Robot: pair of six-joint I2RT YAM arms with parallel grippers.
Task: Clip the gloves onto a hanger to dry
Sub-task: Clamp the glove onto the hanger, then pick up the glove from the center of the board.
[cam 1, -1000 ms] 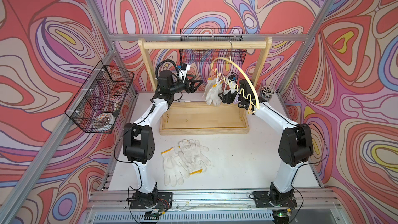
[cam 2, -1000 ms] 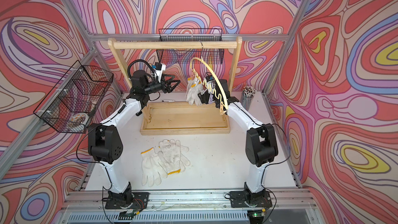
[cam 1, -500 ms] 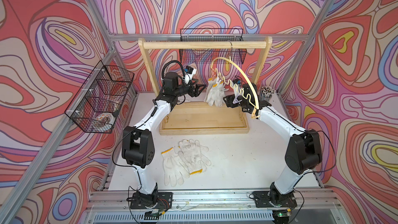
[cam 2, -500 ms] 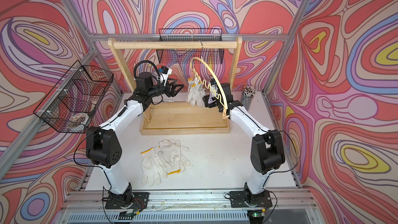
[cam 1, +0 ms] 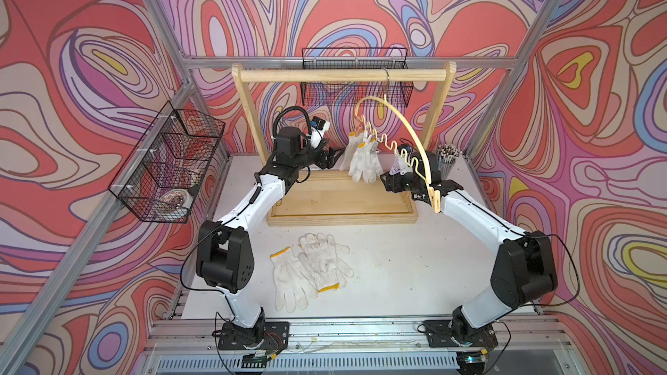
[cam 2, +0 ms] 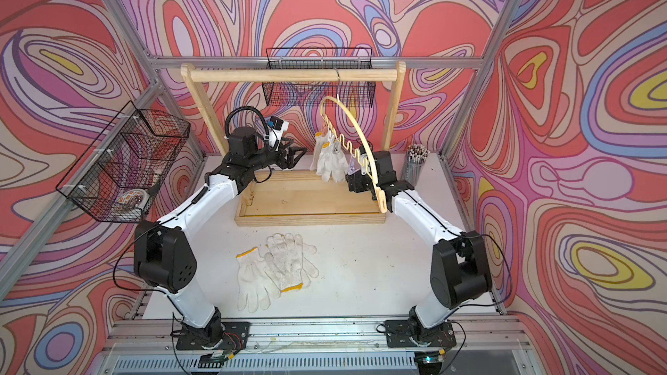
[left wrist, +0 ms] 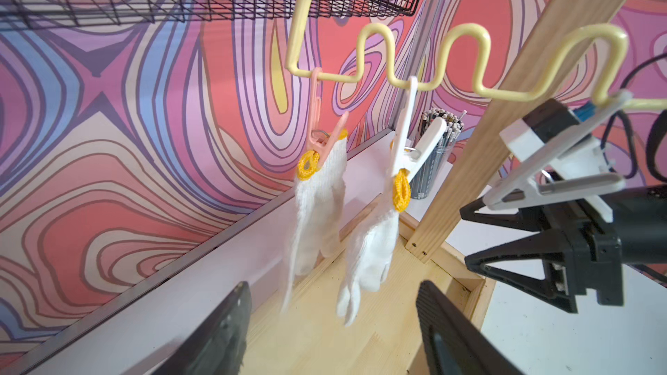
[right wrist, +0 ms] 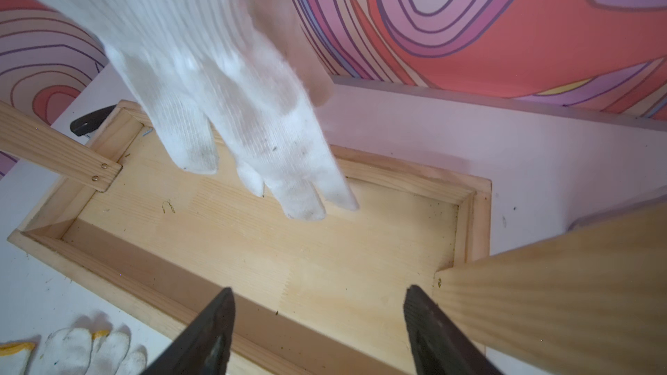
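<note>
Hanging from the wooden rail [cam 1: 325, 75] at upper centre, the hanger [cam 1: 407, 127] carries two clipped gloves [cam 1: 363, 164]. Three loose gloves [cam 1: 310, 271] lie at lower centre on the speckled white table [cam 1: 415, 268]. The left gripper [left wrist: 334, 284] and right gripper [right wrist: 319, 289] are both spread and hold nothing. Swirled red, purple and blue walls [cam 1: 361, 1] enclose the cell. Print on the roll [cam 1: 175, 198] at left is too small to read.
</note>
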